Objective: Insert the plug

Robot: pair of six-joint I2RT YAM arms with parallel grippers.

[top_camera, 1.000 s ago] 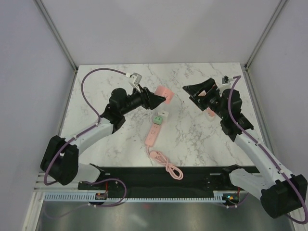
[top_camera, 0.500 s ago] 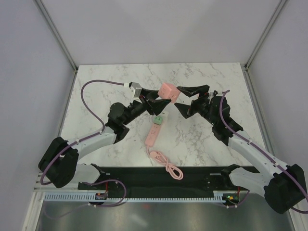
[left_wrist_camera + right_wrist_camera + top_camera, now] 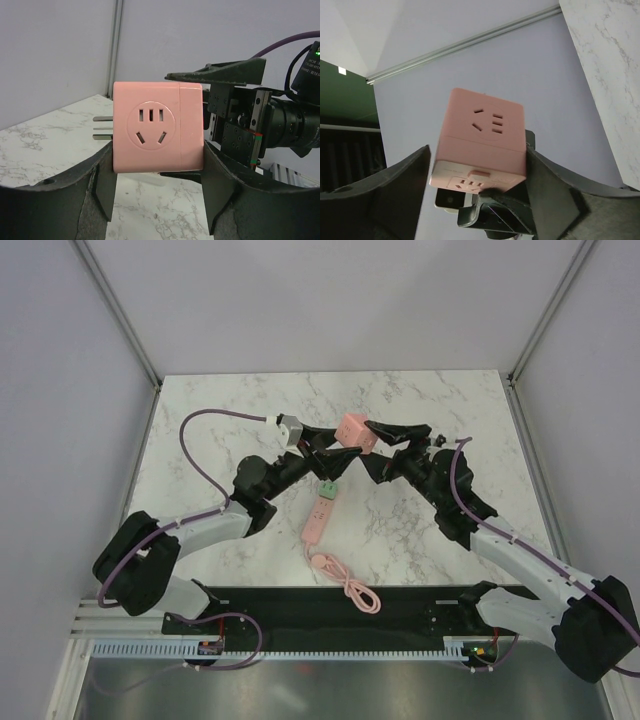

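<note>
Marble table (image 3: 400,530), grey walls (image 3: 300,300). Left jaws grip pink plug (image 3: 352,428); right jaws straddle it, grip unclear.

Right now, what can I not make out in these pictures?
Top view: prongs of the pink cube plug, hidden by gripper fingers.
Top view: socket holes of the power strip, too small.
Wrist views: the strip, out of frame.
Right wrist view: whether the right gripper touches the plug; the cube hides contact.

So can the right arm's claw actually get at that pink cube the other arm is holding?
Probably yes. The right claw sits open with a finger on either side of the pink cube, and the left claw holds it by other sides, so nothing seems to block it.
</note>
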